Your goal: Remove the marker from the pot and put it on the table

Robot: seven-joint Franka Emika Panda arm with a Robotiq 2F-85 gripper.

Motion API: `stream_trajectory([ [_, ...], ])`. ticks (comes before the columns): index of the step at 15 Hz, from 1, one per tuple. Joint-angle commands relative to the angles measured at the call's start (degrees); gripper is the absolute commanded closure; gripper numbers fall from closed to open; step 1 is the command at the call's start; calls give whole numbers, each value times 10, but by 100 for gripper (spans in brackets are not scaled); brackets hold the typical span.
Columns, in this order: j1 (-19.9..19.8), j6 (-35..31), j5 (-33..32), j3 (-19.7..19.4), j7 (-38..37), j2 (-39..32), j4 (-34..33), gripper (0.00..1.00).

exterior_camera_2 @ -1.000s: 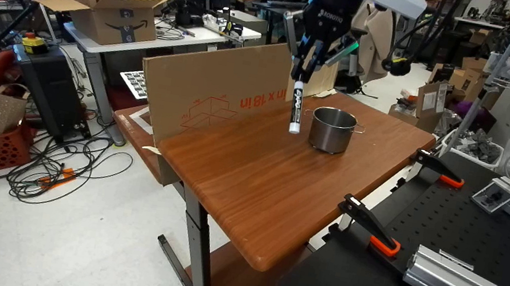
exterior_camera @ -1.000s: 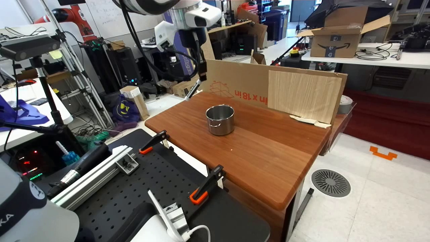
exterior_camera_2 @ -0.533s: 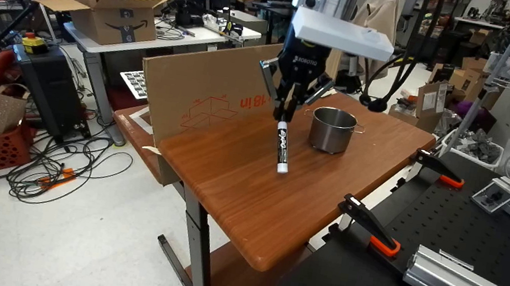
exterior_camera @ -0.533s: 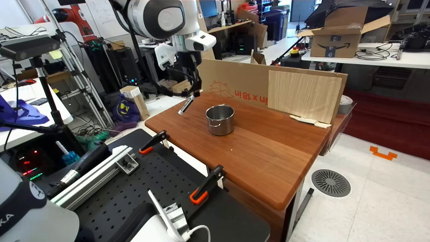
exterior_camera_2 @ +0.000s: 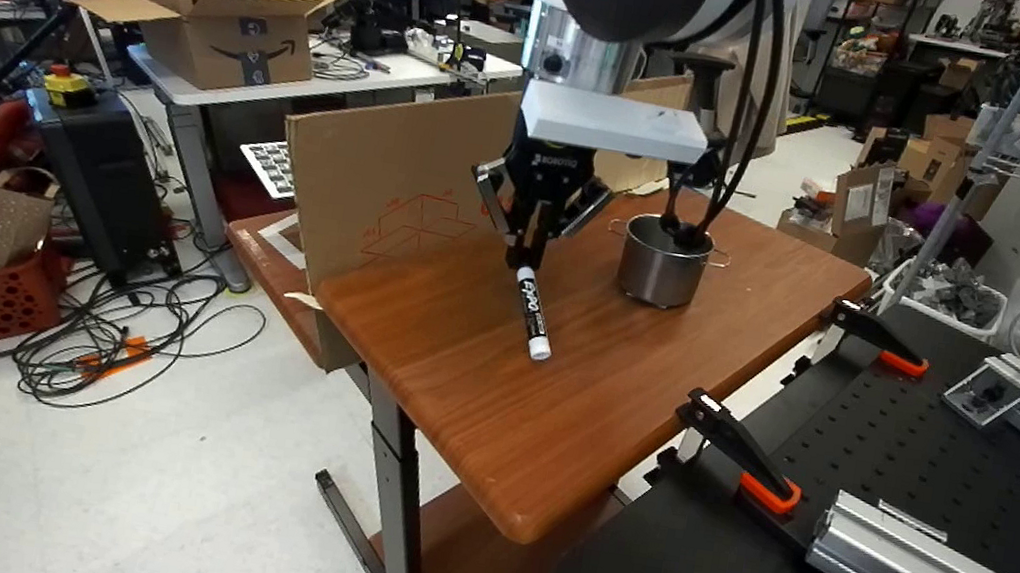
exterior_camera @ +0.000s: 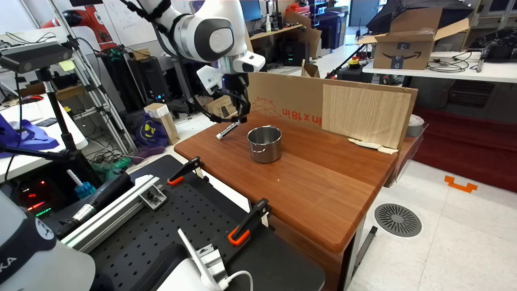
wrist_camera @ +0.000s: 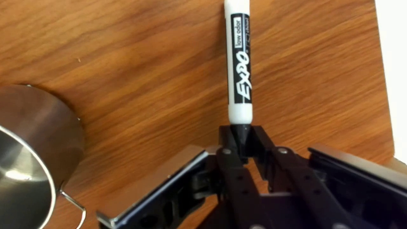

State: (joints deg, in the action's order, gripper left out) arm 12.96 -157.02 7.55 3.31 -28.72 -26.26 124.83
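My gripper [wrist_camera: 243, 140] is shut on the black tip end of the marker [wrist_camera: 240, 63], which has a white barrel and a black label. The marker shows in both exterior views [exterior_camera: 228, 130] [exterior_camera_2: 533, 314], tilted, with its white free end pointing down and away from the jaws. It is low over the wooden table [exterior_camera_2: 472, 402]; I cannot tell whether its free end touches. The silver pot [exterior_camera: 264, 149] stands upright on the table beside the gripper. In the wrist view the pot [wrist_camera: 57, 133] is at the lower left, cut off by the frame edge.
A cardboard panel [exterior_camera: 299, 101] stands along the table's far edge. A black perforated bench [exterior_camera: 194, 218] adjoins the near edge, with clamps [exterior_camera: 250, 222] reaching onto the table. The arm's black cables [exterior_camera_2: 749, 110] hang in front of the pot in an exterior view.
My gripper has come down toward the table with the marker held. Over the last half second it shifted sideways, and the marker tilted further from upright. The pot has not moved.
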Motion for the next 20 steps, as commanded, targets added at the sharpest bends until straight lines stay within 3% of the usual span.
stream_trajectory([
  [1,32,-2,-26,-32,-14,-45,-39,95],
  [7,57,2,-36,-59,-26,-92,-79,95],
  [8,60,5,-37,-62,-28,-94,-84,56],
  [9,63,7,-38,-65,-29,-95,-87,54],
  [16,61,13,-30,-64,-24,-89,-91,5],
  [17,59,15,-28,-62,-23,-85,-89,0],
  [20,54,16,-24,-54,-15,-56,-65,0],
])
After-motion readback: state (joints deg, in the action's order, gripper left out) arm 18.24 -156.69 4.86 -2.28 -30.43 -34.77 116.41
